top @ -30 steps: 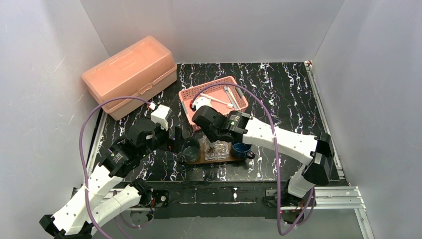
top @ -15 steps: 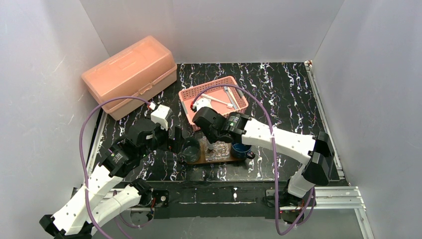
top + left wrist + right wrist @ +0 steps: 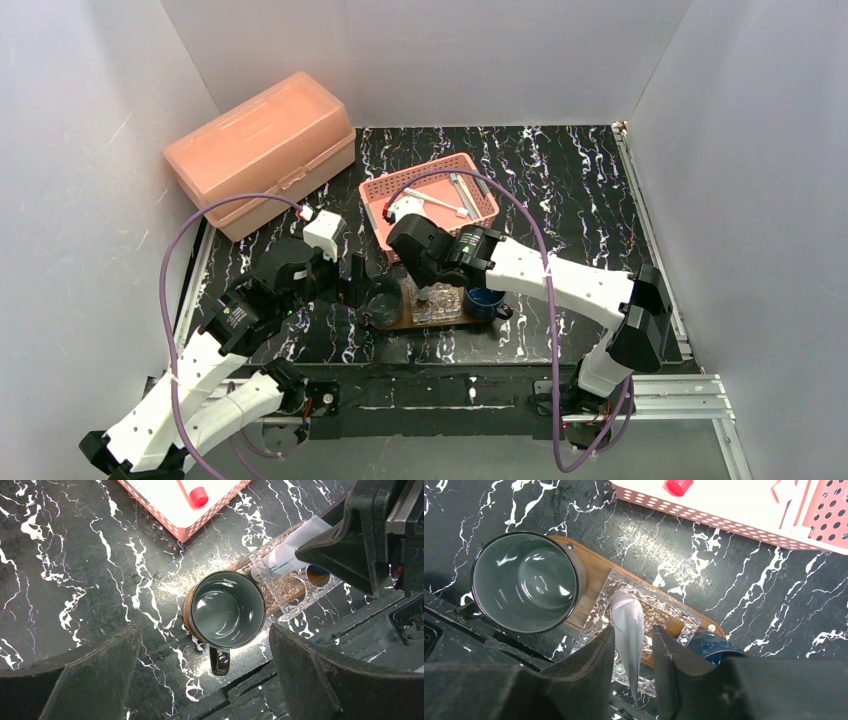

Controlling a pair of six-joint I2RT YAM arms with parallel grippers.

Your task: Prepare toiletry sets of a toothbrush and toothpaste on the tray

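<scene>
A silvery-white toothpaste tube (image 3: 628,630) stands tilted in the clear square box (image 3: 664,610) on the brown wooden tray (image 3: 594,575). My right gripper (image 3: 633,632) straddles the tube's flat end with its jaws parted; a gap shows beside the tube, so it stands open. The left wrist view shows the same tube (image 3: 292,547) leaning out of the box. My left gripper (image 3: 204,630) hangs wide open above the green mug (image 3: 227,610) at the tray's left end. A white toothbrush (image 3: 440,203) lies in the pink basket (image 3: 430,200).
A blue mug (image 3: 711,647) sits at the tray's right end, next to the clear box. The pink basket also holds a red-capped item (image 3: 199,496). A large orange lidded box (image 3: 260,150) stands at the back left. The table's front rail runs just below the tray.
My right gripper's jaws have parted from the toothpaste tube, which now stands in the clear box. The left arm has not moved.
</scene>
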